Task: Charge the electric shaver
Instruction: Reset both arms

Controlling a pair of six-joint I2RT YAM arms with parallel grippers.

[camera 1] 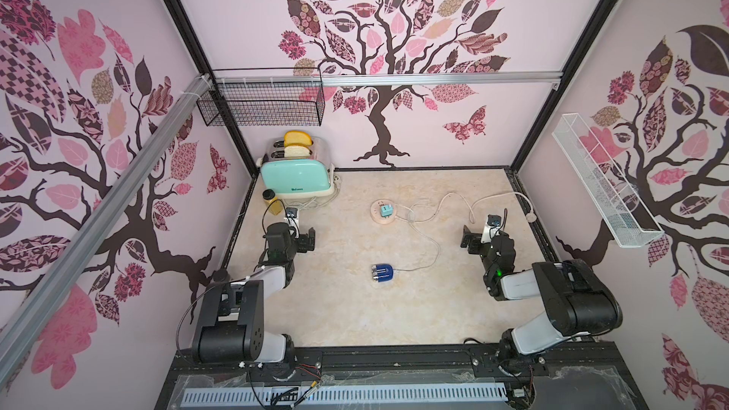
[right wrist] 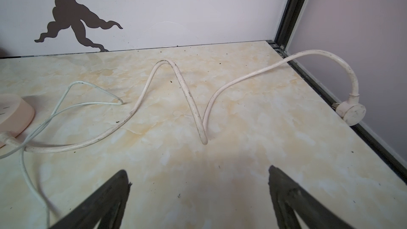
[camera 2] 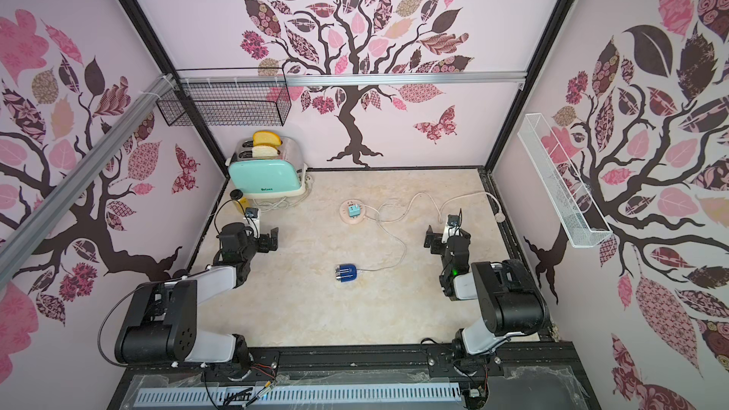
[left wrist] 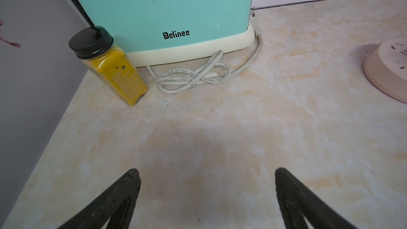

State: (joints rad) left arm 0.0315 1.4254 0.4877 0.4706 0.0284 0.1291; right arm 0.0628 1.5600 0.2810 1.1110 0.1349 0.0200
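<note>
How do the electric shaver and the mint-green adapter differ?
The electric shaver is dark blue, rounded, silver-headed; the mint-green adapter is a small cube. The shaver lies on the table; the adapter sits on the round pink socket disc. Both appear joined by the thin white cable.

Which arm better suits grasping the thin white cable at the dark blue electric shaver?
Right, probably: the thin white cable leaves the dark blue electric shaver on that arm's side, nearer the open right pincer.
</note>
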